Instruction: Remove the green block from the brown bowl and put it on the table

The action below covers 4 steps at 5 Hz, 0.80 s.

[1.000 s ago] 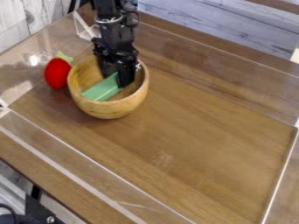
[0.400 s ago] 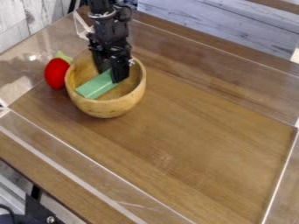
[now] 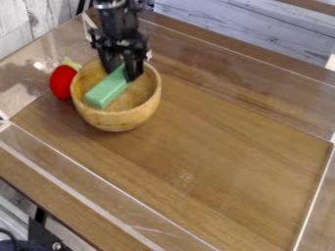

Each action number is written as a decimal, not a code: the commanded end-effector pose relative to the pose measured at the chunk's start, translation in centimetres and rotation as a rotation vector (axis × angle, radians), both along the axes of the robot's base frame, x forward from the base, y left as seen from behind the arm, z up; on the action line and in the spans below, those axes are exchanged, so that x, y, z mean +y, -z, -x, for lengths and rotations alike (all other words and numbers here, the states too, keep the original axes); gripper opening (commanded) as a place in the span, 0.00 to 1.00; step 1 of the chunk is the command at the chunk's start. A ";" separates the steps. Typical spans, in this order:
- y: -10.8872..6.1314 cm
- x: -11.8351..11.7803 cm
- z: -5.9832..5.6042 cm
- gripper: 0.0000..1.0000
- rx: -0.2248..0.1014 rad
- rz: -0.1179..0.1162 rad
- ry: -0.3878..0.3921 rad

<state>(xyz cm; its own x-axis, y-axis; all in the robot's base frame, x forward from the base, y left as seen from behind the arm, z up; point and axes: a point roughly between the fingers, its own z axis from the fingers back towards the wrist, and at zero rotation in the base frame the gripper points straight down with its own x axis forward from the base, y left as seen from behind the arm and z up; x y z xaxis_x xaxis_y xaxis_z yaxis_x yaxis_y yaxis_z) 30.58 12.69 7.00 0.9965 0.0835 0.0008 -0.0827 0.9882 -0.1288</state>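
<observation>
The surface (image 3: 222,147) lay bare from the brown bowl (image 3: 120,106) toward four o'clock. The green block (image 3: 106,88) hung tilted over the bowl's hollow, its long axis running from one o'clock down to seven. The jaws (image 3: 127,69) pinched its upper end.

Flat light-green block (image 3: 108,88) tilted above round wooden bowl (image 3: 125,114) (claw-gripped upper end)

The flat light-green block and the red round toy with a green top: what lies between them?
In the camera view, only the left wall of the round light-brown wooden bowl separates the green block from the red toy.
</observation>
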 end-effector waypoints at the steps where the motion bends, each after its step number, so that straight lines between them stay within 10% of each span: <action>1: -1.7 1.6 -0.5 0.00 -0.067 -0.031 0.089; 2: -1.1 2.8 -0.5 0.00 -0.068 -0.028 0.181; 4: -5.5 0.0 -1.0 0.00 -0.099 -0.009 0.223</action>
<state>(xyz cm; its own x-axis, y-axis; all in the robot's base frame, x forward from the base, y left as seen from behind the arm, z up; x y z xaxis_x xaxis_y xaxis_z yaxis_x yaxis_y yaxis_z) 30.90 12.52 10.13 0.9906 -0.1327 0.0320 0.1362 0.9775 -0.1610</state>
